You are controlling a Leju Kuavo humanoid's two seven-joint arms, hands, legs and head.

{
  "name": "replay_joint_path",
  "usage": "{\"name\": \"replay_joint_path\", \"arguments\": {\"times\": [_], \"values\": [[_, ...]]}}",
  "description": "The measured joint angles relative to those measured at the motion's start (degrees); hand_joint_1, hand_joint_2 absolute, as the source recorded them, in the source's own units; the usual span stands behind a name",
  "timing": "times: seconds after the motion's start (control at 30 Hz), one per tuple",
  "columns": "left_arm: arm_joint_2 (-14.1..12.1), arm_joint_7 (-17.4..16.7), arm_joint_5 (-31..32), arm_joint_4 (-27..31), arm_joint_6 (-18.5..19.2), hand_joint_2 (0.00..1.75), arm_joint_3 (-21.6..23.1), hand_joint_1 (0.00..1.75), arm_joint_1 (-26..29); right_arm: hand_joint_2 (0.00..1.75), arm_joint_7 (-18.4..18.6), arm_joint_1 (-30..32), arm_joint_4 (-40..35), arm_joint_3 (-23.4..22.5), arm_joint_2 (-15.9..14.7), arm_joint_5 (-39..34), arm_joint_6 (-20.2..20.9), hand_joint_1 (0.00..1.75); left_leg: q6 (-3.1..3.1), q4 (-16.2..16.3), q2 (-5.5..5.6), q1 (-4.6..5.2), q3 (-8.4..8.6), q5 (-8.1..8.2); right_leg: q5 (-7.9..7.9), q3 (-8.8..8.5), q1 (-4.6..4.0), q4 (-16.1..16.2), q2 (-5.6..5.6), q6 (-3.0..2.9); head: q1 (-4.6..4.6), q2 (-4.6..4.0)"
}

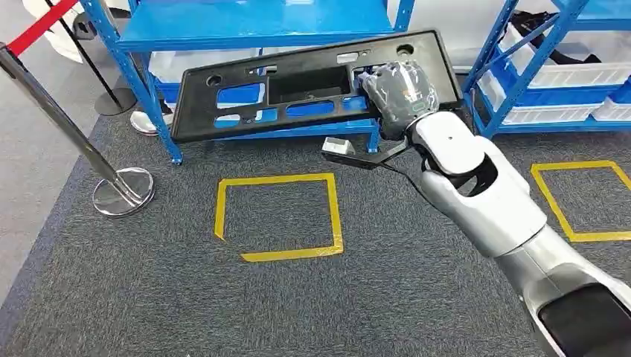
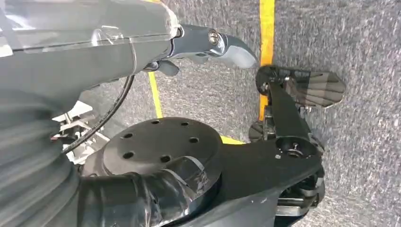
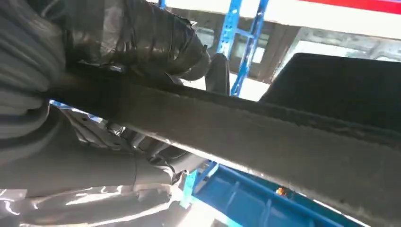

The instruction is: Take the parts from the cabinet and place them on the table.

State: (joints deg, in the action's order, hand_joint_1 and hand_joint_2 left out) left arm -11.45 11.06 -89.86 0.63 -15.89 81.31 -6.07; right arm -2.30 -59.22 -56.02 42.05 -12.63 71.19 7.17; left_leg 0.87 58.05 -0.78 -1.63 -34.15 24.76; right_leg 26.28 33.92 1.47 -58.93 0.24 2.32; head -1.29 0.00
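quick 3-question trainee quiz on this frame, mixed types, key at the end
1. True or false: the right hand grips the black panel near the panel's end on the robot's right.
2. Which lies on the carpet below the panel? A) yellow tape square B) green mat C) cardboard box
3. Fill in: the shelving frames behind the panel are coloured ____.

Key: 1 true; 2 A; 3 blue
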Motion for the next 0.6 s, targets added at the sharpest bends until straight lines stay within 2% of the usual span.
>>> {"name": "replay_joint_path", "arguments": {"times": [0.03,0.07,0.1,0.13,0.17,0.2,0.27,0.3,0.33,0.37,0.4,0.43,0.47,0.5,0.6], "values": [[0.05,0.00,-0.02,0.00,0.00,1.75,0.00,0.00,-0.03,1.75,0.00,-0.10,-0.05,0.00,0.02,0.00,0.02,1.75,0.39,-0.15,0.03,0.02,-0.14,-0.25,-0.08,0.31,0.19,-0.30,0.01,-0.73,-0.20,0.00],[0.13,0.02,-0.02,0.02,0.02,1.75,-0.02,0.00,-0.05,1.75,0.02,-0.11,-0.05,0.00,0.02,0.00,0.02,1.75,0.66,-0.23,0.06,-0.15,-0.14,-0.40,-0.13,0.47,-0.22,-0.38,0.06,-1.01,-0.20,0.00],[0.26,0.02,-0.02,0.11,0.02,1.75,-0.02,0.00,-0.05,1.75,0.02,-0.16,-0.02,0.00,-0.04,0.00,0.02,1.75,1.13,-0.48,0.04,-0.37,-0.08,-0.66,-0.22,0.58,-0.55,-0.42,0.07,-1.57,-0.11,0.00],[0.42,0.02,-0.02,0.26,0.02,1.75,-0.02,0.00,-0.02,1.75,0.02,-0.30,-0.02,0.00,-0.11,0.00,0.02,1.75,1.52,-0.47,0.08,-0.62,-0.24,-0.52,-0.65,0.53,-0.26,-0.02,0.06,-2.36,-0.11,0.00],[0.53,0.02,-0.02,0.35,0.02,1.75,-0.02,0.00,-0.02,1.75,0.02,-0.46,-0.04,0.00,-0.07,0.09,0.02,1.75,1.48,0.41,0.18,-0.70,-0.70,0.42,-0.95,0.52,-0.27,0.32,0.02,-2.86,-0.18,0.00],[0.57,0.02,-0.02,0.35,0.02,1.75,-0.02,0.00,-0.04,1.75,0.02,-0.69,-0.05,0.00,-0.07,0.15,0.02,1.75,1.26,3.01,0.21,-0.59,-1.82,2.46,-1.13,0.61,-0.43,0.38,0.04,-3.28,-0.20,0.00],[0.66,0.02,0.00,0.44,0.04,1.75,-0.02,0.00,-0.08,1.75,0.02,-0.76,-0.05,0.00,-0.06,0.15,0.02,1.75,0.80,12.43,0.24,-0.27,-5.88,7.17,-1.35,0.96,-0.92,0.34,0.11,-3.81,-0.18,0.00],[0.70,0.00,0.00,0.46,0.04,1.75,-0.02,0.00,-0.08,1.75,0.02,-0.71,-0.02,0.00,-0.07,0.15,0.02,1.75,0.61,16.14,0.29,-0.06,-7.57,8.38,-1.44,1.13,-1.26,0.32,0.16,-4.00,-0.20,0.00],[0.75,-0.04,0.00,0.50,0.04,1.75,-0.02,0.00,-0.07,1.75,0.00,-0.60,0.00,0.00,-0.07,0.15,0.04,1.75,0.33,17.59,0.29,0.15,-8.19,8.19,-1.52,1.28,-1.61,0.30,0.25,-4.16,-0.18,0.00],[0.83,-0.13,0.00,0.50,0.04,1.75,-0.02,0.00,-0.02,1.75,0.00,-0.51,0.00,0.00,-0.09,0.15,0.06,1.75,-0.03,16.14,0.30,0.37,-7.34,6.91,-1.59,1.35,-1.86,0.26,0.34,-4.26,-0.18,0.00],[0.85,-0.15,0.00,0.50,0.04,1.75,-0.02,0.00,0.00,1.75,0.02,-0.49,0.00,0.00,-0.09,0.15,0.06,1.75,-0.47,12.59,0.32,0.63,-5.39,4.91,-1.59,1.39,-2.01,0.18,0.42,-4.26,-0.18,0.00],[0.90,-0.15,0.00,0.50,0.04,1.75,-0.02,0.00,-0.01,1.75,0.02,-0.51,0.00,0.00,-0.11,0.15,0.06,1.75,-0.99,7.38,0.38,0.97,-2.48,2.51,-1.59,1.38,-2.09,0.06,0.48,-4.26,-0.18,0.00],[0.90,-0.15,0.00,0.50,0.02,1.75,-0.02,0.00,-0.05,1.75,0.02,-0.57,0.00,0.00,-0.11,0.15,0.09,1.75,-1.54,2.60,0.52,1.36,0.11,1.12,-1.59,1.38,-2.08,-0.08,0.47,-4.26,-0.18,0.00],[0.90,-0.15,0.00,0.50,0.04,1.75,-0.02,0.00,-0.11,1.75,0.07,-0.69,0.00,0.00,-0.13,0.15,0.15,1.75,-1.73,1.06,0.59,1.68,1.08,1.89,-1.61,1.66,-2.48,-0.25,0.51,-4.15,-0.18,0.00],[0.90,-0.15,-0.02,0.50,0.07,1.75,-0.04,0.00,-0.21,1.75,0.35,-1.05,0.08,0.00,-0.13,0.07,0.91,1.75,-2.01,0.60,0.62,1.88,0.74,1.48,-2.21,2.13,-1.96,-0.17,0.57,-3.23,-0.18,0.02]]}}
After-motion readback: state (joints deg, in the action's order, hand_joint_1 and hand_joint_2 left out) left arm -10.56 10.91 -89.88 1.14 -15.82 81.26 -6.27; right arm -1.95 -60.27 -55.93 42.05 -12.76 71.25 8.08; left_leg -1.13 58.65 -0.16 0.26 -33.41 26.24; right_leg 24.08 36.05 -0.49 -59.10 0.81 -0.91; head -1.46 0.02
